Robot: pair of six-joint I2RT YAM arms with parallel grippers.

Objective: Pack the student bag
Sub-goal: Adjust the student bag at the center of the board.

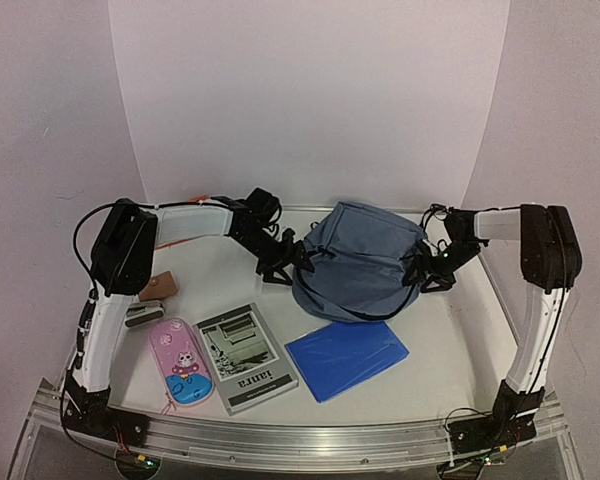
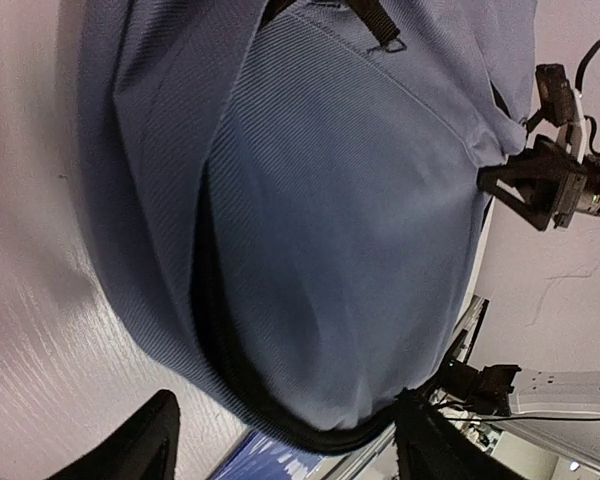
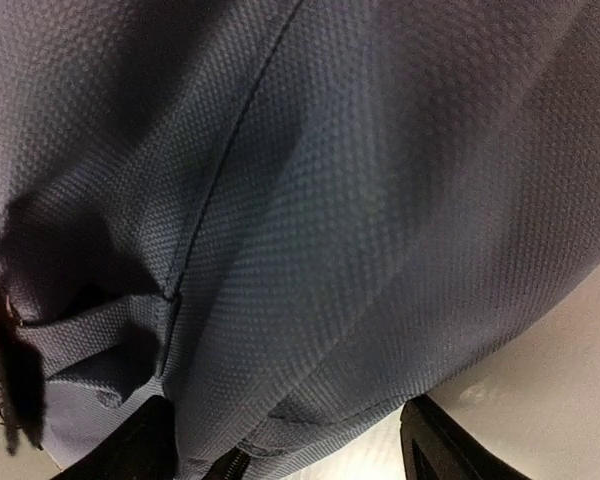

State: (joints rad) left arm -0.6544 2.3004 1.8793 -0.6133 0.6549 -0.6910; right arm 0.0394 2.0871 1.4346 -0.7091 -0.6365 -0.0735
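The slate-blue student bag (image 1: 360,258) stands slumped at the middle back of the table, and I cannot tell whether it is zipped. My left gripper (image 1: 285,262) is open at the bag's left side. In the left wrist view its fingers spread wide (image 2: 280,452) just short of the fabric (image 2: 350,220), by the dark zipper (image 2: 220,350). My right gripper (image 1: 420,272) is open against the bag's right side. In the right wrist view the fabric (image 3: 360,200) fills the frame and bulges between the spread fingers (image 3: 290,452).
In front of the bag lie a flat bright-blue folder (image 1: 347,358), a grey booklet (image 1: 245,357) and a pink pencil case (image 1: 180,363). A small brown item (image 1: 162,284) and a dark grey one (image 1: 145,316) lie at the left. A metal rail (image 1: 300,440) edges the front.
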